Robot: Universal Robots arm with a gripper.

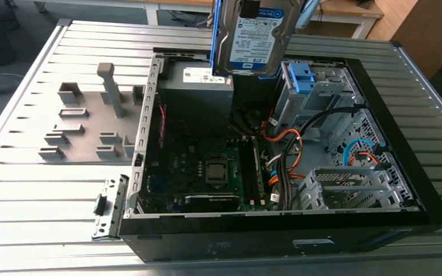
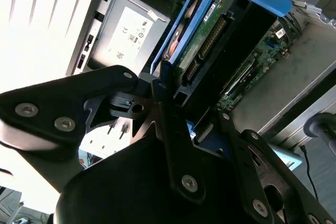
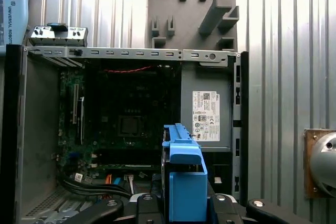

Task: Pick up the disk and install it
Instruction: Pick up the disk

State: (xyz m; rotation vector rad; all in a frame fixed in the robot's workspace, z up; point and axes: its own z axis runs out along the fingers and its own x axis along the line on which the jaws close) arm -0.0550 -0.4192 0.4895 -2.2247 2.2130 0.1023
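Disk [image 1: 250, 34]: silver-grey, blue/white label, blue carrier, held by gripper [image 2: 176, 98].

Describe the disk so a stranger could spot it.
Find the open black case on the slatted table. The gripper holds the disk above it. It is a silver drive with a blue-and-white label in a blue carrier; the blue clip in the case has no drive.

Exterior view overlooks the case [image 1: 244, 231] [image 3: 131, 53]; both wrist views look into it.
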